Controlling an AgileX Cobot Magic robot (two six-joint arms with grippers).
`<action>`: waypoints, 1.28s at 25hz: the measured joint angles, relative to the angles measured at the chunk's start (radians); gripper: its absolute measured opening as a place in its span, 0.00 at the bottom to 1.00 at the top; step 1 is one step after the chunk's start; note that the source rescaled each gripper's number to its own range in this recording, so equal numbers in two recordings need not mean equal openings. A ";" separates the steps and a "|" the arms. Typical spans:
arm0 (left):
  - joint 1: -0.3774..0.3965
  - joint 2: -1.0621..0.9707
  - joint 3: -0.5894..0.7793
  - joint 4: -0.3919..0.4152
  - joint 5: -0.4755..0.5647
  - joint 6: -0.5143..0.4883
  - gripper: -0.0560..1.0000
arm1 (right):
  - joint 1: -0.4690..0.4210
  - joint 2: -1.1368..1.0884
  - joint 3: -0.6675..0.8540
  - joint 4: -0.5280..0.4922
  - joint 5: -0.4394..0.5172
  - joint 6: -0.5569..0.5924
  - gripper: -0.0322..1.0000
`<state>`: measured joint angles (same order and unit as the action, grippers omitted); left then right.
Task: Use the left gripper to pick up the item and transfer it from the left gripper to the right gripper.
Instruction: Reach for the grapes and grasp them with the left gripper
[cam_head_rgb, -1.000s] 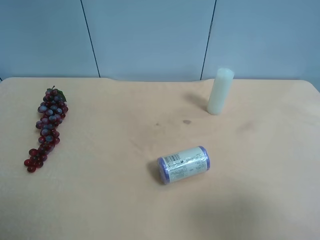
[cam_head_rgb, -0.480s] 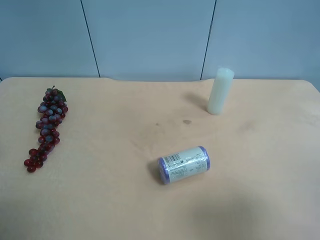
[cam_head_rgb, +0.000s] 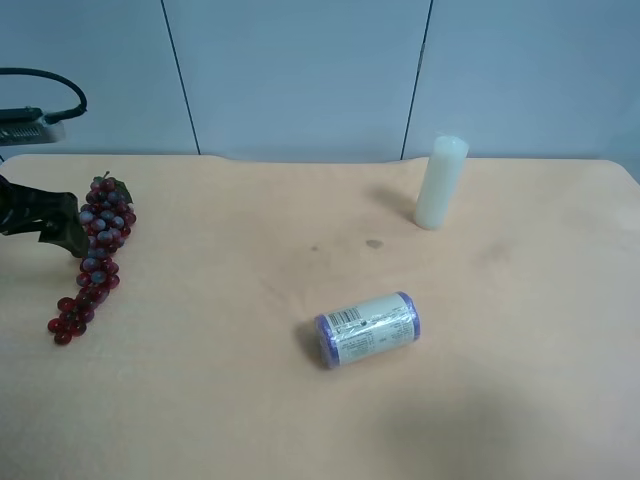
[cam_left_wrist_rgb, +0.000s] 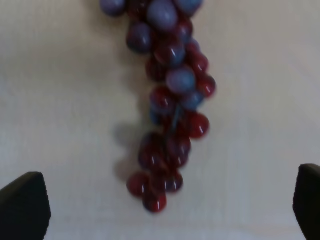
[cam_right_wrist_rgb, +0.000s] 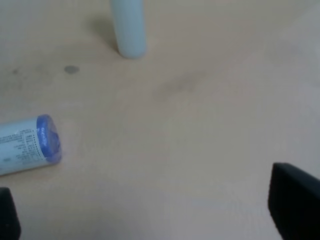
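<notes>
While hovering over the grapes (cam_left_wrist_rgb: 170, 110), left hand (cam_left_wrist_rgb: 165, 210) wide open. Roll (cam_head_rgb: 368, 329) and white cylinder (cam_head_rgb: 441, 183) way off, by the open right hand (cam_right_wrist_rgb: 150, 210).

You're looking at a lab or office test station: plain beige tabletop (cam_head_rgb: 250, 420), pale blue partition panels (cam_head_rgb: 300, 70) with dark seams right behind it, a white cylinder (cam_head_rgb: 440, 185) and labelled roll (cam_head_rgb: 368, 328) spread out like props.
</notes>
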<state>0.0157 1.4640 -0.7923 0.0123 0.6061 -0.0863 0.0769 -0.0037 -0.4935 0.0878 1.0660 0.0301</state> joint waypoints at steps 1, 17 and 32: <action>-0.001 0.022 0.000 0.007 -0.025 -0.018 1.00 | 0.000 0.000 0.000 0.000 0.000 0.000 1.00; -0.001 0.312 -0.001 0.018 -0.252 -0.111 1.00 | 0.000 0.000 0.000 0.000 0.000 0.000 1.00; -0.001 0.377 -0.002 0.022 -0.325 -0.111 0.30 | 0.000 0.000 0.000 0.000 0.000 0.000 1.00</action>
<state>0.0146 1.8406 -0.7941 0.0341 0.2806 -0.1977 0.0769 -0.0037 -0.4935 0.0878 1.0660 0.0301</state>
